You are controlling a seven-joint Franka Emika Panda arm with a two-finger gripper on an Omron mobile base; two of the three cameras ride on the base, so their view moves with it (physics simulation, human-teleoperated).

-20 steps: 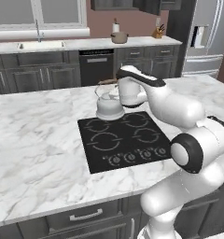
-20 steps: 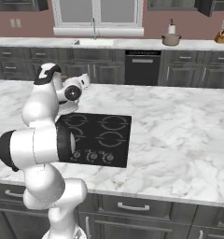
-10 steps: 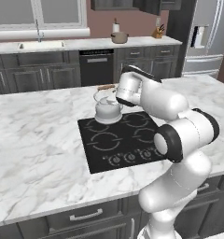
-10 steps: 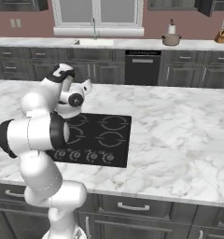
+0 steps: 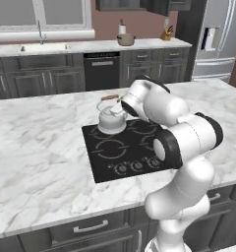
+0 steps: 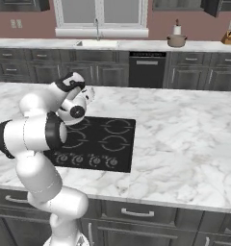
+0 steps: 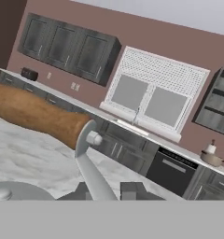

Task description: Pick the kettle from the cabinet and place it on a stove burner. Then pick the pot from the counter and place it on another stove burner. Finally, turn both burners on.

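One kettle [image 5: 111, 117] is hanging just above the black cooktop [image 5: 134, 150], over the ring at its far left corner, and its round bottom is not yet on the glass. The claw [image 5: 121, 101] is reaching in from the right side and is touching the side post of the tall wire handle, just under the brown wooden top [image 7: 37, 115]. In the hand view the two dark tips are standing almost together at the bottom, with the thin silver post [image 7: 93, 172] rising between them, so the claw is looking pinched on the kettle's handle. The brown top is running sideways, away from the claw toward the left, and the kettle's body is hanging below and to the left of the tips.

I am guessing the kettle is still held up and the next thing is lowering it onto the ring. The claw needs to keep its grip and lower the kettle onto the ring before letting go, so it is not tipping the kettle over.

The pot [image 5: 125, 40] is waiting far away on the back counter [image 5: 154, 45], near its right end, next to the white roll [image 5: 122, 29]. The cooktop's other three rings are bare, and the knobs [image 5: 137, 165] are lined up along its near edge
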